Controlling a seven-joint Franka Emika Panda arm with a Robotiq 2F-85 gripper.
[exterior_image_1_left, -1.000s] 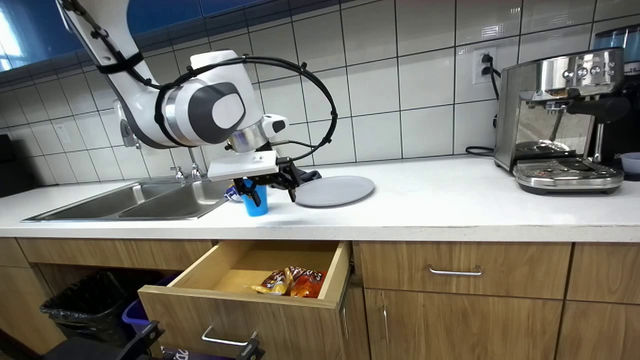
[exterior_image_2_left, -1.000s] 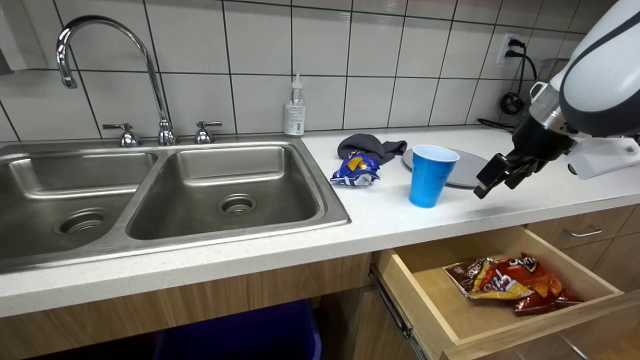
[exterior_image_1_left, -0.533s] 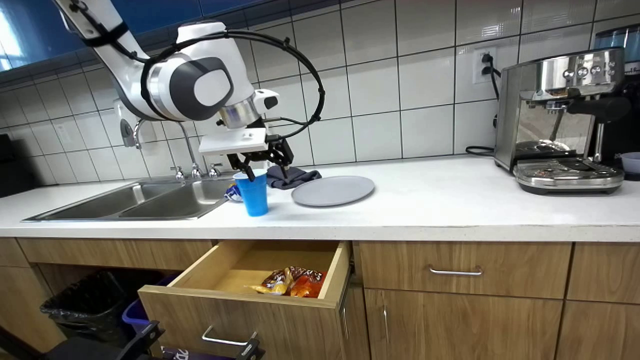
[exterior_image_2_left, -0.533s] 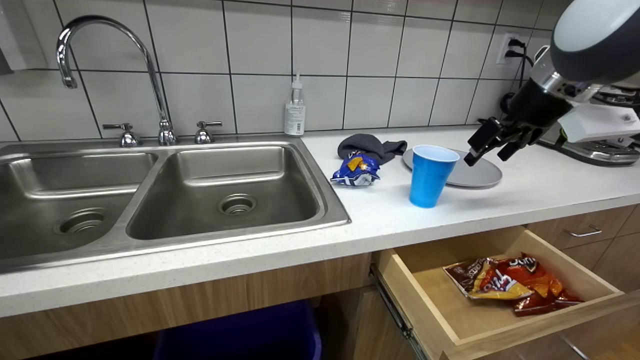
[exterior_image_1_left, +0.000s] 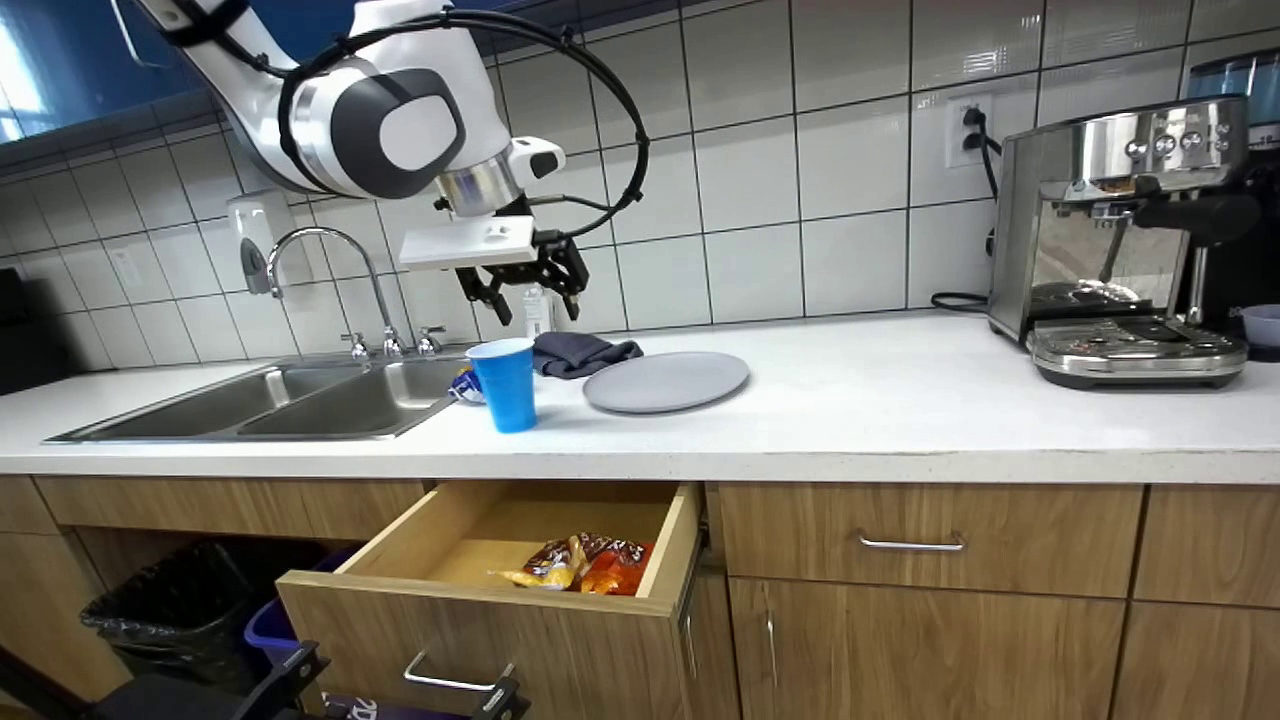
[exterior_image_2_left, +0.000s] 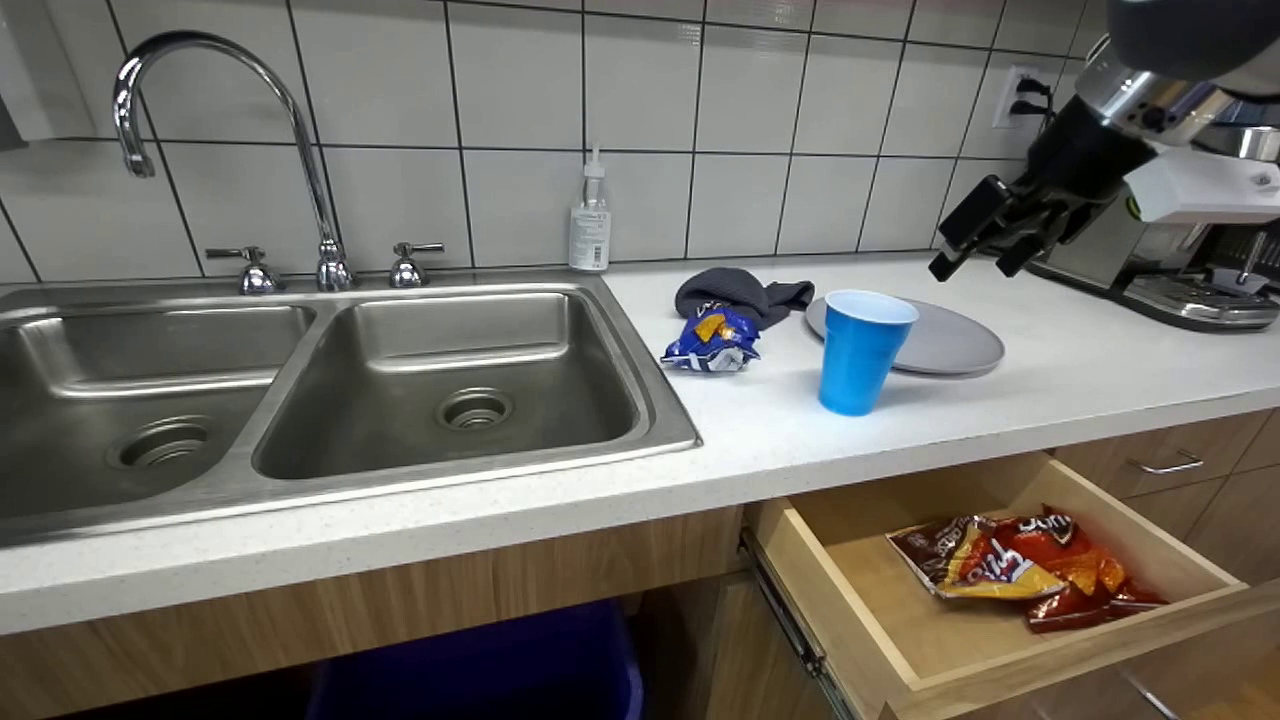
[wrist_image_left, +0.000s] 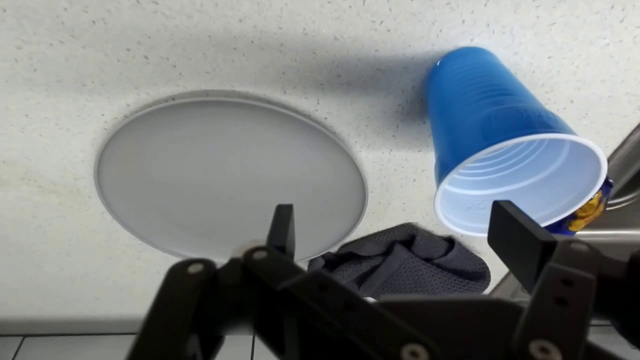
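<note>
My gripper (exterior_image_1_left: 538, 315) stands open above the counter with nothing between its fingers; the same gripper (exterior_image_2_left: 975, 268) hangs above the grey plate in an exterior view. A blue cup (exterior_image_2_left: 860, 360), white inside, stands upright on the counter. Near it lie the flat grey plate (exterior_image_1_left: 667, 382), a crumpled dark cloth (wrist_image_left: 415, 265) and a small blue chip bag (exterior_image_2_left: 712, 340). In the wrist view the gripper (wrist_image_left: 395, 215) spans over the cloth, one finger overlapping the plate, the other overlapping the cup's mouth. It touches none of them.
A pulled-out drawer (exterior_image_1_left: 480, 595) holds a brown-yellow chip bag (exterior_image_2_left: 985, 575) and a red one (exterior_image_2_left: 1085, 570). A double sink (exterior_image_2_left: 650, 420) with faucet (exterior_image_2_left: 300, 130) adjoins the cup's side. A pump bottle (exterior_image_2_left: 590, 235) stands behind. An espresso machine (exterior_image_1_left: 1020, 210) sits farther along.
My gripper has risen away from the counter and cup, moving back toward the wall and over the plate. It stays open; the cup, plate, cloth and bags have not moved.
</note>
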